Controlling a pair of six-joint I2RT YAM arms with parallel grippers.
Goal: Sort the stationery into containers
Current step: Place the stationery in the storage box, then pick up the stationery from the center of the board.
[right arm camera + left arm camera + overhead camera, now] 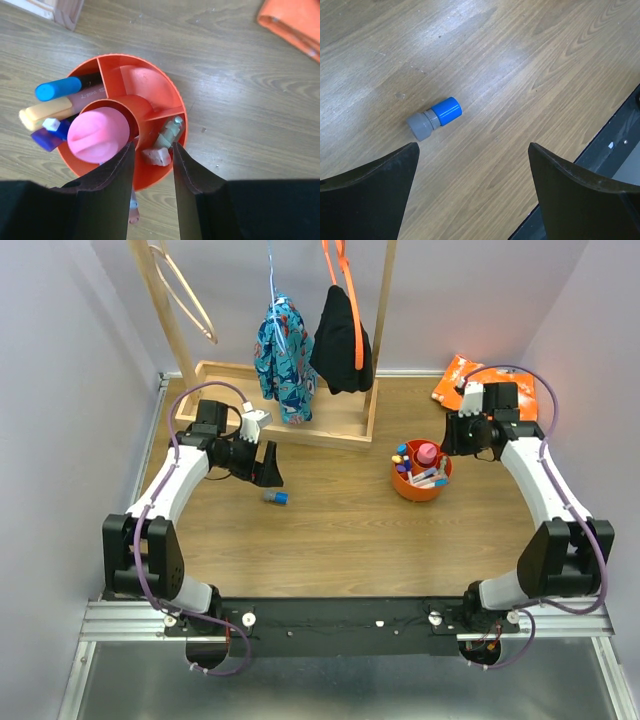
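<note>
right gripper (153, 147) parted over orange cup (145, 80) — blue-capped piece (434, 118) lies apart.

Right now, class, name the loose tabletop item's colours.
Item: blue and grey, best in left wrist view.

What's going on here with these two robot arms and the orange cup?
The arms are sorting stationery. The right claw hangs over the orange cup, jaws apart above a mint-green piece lying in one compartment; markers fill another. The left claw is open over a small blue-and-grey piece on the table.
</note>
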